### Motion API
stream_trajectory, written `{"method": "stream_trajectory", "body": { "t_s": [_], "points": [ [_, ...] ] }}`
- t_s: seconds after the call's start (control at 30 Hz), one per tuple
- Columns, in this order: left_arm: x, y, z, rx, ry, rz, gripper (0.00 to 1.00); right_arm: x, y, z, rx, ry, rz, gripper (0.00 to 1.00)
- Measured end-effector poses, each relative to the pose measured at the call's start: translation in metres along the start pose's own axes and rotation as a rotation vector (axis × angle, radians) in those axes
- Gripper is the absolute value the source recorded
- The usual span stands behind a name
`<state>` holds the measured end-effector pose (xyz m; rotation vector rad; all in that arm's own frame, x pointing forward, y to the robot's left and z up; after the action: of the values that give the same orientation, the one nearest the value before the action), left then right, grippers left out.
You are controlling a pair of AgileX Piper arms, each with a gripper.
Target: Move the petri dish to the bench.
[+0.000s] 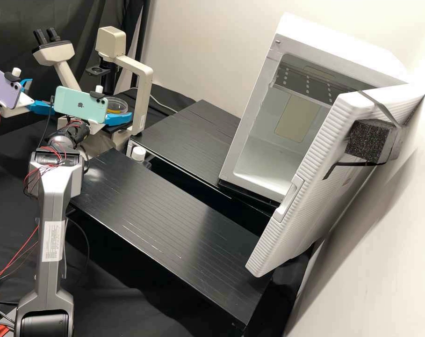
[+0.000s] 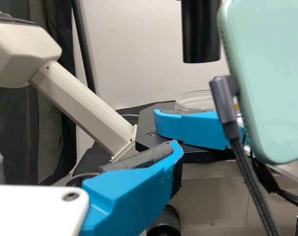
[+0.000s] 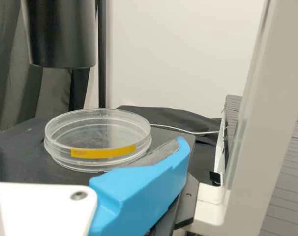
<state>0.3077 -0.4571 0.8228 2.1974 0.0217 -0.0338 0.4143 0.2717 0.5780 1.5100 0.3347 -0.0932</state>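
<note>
The clear petri dish (image 1: 117, 106) with a yellow label lies flat on the microscope's dark stage; in the right wrist view the dish (image 3: 97, 140) shows its label. My right gripper (image 1: 118, 119), below the mint phone, is open at the dish's near side; in the right wrist view the gripper (image 3: 139, 184) has one padded finger beside the rim. Whether it touches is unclear. My left gripper (image 1: 41, 96), by the purple phone, stands open and empty left of the microscope; its finger shows in the left wrist view, gripper (image 2: 134, 189), apart from the dish (image 2: 194, 101).
Black slatted bench platforms (image 1: 175, 220) stretch right of the microscope (image 1: 137, 70). A white incubator (image 1: 273, 154) has its door (image 1: 310, 187) open over the bench's right end. A small white-capped bottle (image 1: 138, 154) stands between the platforms. The microscope's upright post borders the stage.
</note>
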Motion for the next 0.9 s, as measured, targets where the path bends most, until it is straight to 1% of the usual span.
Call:
{"method": "stream_trajectory", "body": {
  "t_s": [0.03,0.1,0.23,0.27,0.3,0.43,0.63,0.8,0.9],
  "points": [
    [0.0000,0.0000,0.0000,0.000,0.000,0.000,1.00,0.0011,-0.0008,0.0006,-0.002,-0.005,0.001,1.00],
    [0.0000,0.0000,0.0000,0.000,0.000,0.000,1.00,0.0024,-0.0026,0.0013,-0.020,-0.006,-0.002,1.00],
    [0.0000,0.0000,0.0000,0.000,0.000,0.000,1.00,0.0046,-0.0023,0.0006,-0.015,-0.018,0.000,1.00],
    [0.0000,0.0000,0.0000,0.000,0.000,0.000,1.00,0.0057,-0.0025,0.0005,-0.021,-0.021,0.001,1.00],
    [0.0000,0.0000,0.0000,0.000,0.000,0.000,1.00,0.0061,-0.0024,0.0003,-0.024,-0.023,0.002,0.00],
    [0.0000,0.0000,0.0000,0.000,0.000,0.000,1.00,0.0077,-0.0033,0.0002,-0.029,-0.029,-0.004,0.00],
    [0.0000,0.0000,0.0000,0.000,0.000,0.000,1.00,0.0088,-0.0026,-0.0010,-0.023,-0.046,-0.016,0.00],
    [0.0000,0.0000,0.0000,0.000,0.000,0.000,1.00,0.0088,-0.0027,-0.0009,-0.026,-0.046,-0.017,0.00],
    [0.0000,0.0000,0.0000,0.000,0.000,0.000,1.00,0.0088,-0.0026,-0.0009,-0.021,-0.049,-0.018,0.00]
  ]
}}
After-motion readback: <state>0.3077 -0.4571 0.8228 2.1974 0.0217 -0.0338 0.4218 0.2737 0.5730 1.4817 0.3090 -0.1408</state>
